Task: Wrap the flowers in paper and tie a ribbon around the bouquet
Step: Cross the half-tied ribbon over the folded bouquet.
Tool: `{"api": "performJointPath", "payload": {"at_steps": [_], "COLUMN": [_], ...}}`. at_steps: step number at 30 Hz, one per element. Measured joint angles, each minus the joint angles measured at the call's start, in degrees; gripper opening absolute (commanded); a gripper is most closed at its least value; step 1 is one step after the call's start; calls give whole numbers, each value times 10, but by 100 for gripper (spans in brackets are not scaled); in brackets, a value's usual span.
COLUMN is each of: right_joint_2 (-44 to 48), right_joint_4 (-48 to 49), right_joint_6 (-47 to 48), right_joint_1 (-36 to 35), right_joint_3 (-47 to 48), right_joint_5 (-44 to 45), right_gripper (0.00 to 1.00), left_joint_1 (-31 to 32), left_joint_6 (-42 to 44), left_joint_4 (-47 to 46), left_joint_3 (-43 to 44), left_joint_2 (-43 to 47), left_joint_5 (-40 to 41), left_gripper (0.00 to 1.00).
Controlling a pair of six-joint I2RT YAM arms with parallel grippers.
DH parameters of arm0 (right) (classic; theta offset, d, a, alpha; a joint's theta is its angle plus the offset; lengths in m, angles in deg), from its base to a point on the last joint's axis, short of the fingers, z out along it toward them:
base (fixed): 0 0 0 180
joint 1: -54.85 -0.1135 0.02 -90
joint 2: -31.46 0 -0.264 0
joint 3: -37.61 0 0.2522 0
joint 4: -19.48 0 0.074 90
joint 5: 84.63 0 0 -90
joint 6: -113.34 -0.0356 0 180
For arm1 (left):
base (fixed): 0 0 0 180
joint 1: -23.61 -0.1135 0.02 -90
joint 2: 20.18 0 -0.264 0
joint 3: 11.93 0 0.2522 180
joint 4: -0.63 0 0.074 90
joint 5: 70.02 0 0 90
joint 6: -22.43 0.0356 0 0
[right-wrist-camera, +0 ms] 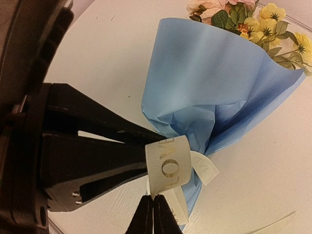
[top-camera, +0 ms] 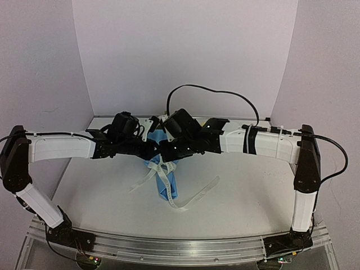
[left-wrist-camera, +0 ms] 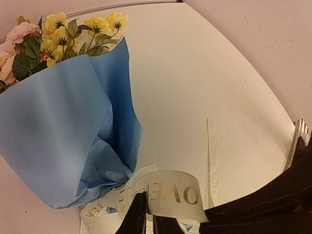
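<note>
Bouquet (top-camera: 167,183) is laid on the bench (top-camera: 247,185) between the two arms, with the flowers (left-wrist-camera: 61,34) pointed away from the arm bases. The printed ribbon (left-wrist-camera: 170,195) is looped at the narrow neck of the blue paper (left-wrist-camera: 63,126). The left jaws are clenched on that loop. The right jaws are pressed shut, tips against the ribbon.

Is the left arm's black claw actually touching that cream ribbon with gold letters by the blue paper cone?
Touching. In the right wrist view the cream ribbon wraps tightly over the tip of the left gripper, with no gap.
</note>
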Motion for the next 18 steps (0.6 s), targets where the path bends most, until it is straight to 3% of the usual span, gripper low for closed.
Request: {"api": "performJointPath", "payload": {"at_steps": [7, 15, 18], "right_joint_2": [0, 18, 51], "right_joint_4": [0, 11, 28], "right_joint_6": [-3, -20, -38], "right_joint_1": [0, 5, 15], "right_joint_3": [0, -40, -96], "right_joint_5": [-4, -9, -20], "right_gripper": [44, 59, 60], "left_joint_1": [0, 0, 0], "left_joint_6": [-18, -44, -53], "left_joint_4": [-33, -66, -81], "left_joint_3": [-34, -89, -105], "left_joint_2": [4, 34, 52], "left_joint_5": [15, 28, 31], "left_gripper": [0, 0, 0]}}
